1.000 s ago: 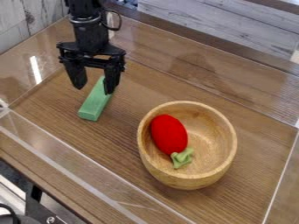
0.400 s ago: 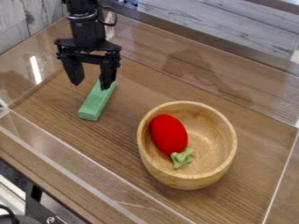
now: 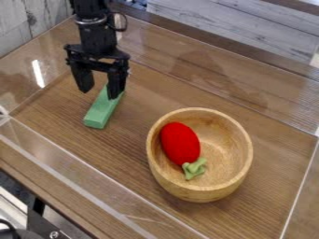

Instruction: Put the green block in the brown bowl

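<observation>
A light green block (image 3: 101, 110) lies flat on the wooden table, left of centre, its long side running toward the back. My black gripper (image 3: 99, 88) hangs just above the block's far end with its two fingers spread open and nothing between them. To the right sits the round brown bowl (image 3: 233, 177), light wood with a thick rim. Inside the bowl lies a red vegetable (image 3: 180, 142) with a small green stem.
Clear plastic walls (image 3: 75, 191) enclose the table along the front and left sides. A pale plank wall (image 3: 237, 23) runs behind the table. Bare wood lies between the block and the bowl.
The gripper shifted slightly left and back and has come slightly right again, staying open above the block. The block and the bowl have not moved.
</observation>
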Motion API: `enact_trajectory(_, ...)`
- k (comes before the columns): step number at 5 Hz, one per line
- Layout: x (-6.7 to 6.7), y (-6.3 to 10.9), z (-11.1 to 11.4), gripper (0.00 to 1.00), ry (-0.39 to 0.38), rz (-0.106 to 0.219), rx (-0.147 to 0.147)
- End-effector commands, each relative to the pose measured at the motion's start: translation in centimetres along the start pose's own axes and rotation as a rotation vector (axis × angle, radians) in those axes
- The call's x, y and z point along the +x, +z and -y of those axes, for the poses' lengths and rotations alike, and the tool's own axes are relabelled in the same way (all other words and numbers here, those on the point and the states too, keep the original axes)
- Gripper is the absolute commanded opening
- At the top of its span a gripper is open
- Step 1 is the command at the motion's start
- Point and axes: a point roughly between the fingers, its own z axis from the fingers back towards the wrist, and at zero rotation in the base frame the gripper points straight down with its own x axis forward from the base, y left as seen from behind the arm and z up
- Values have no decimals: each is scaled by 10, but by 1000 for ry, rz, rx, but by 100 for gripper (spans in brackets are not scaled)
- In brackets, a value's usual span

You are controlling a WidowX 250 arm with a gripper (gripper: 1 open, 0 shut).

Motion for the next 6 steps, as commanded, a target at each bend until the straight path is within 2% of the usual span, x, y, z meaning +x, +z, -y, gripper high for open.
enact_trajectory(1, 12, 8, -14, 100, -36, 48, 12)
enact_trajectory(3, 28, 1, -12, 100, -17, 38, -18)
enact_trajectory(4, 28, 5, -7, 100, -50, 29, -24)
enact_trajectory(5, 31, -9, -17, 0, -71, 12, -21)
enact_trajectory(6, 32, -13, -24, 0, -95, 16, -12)
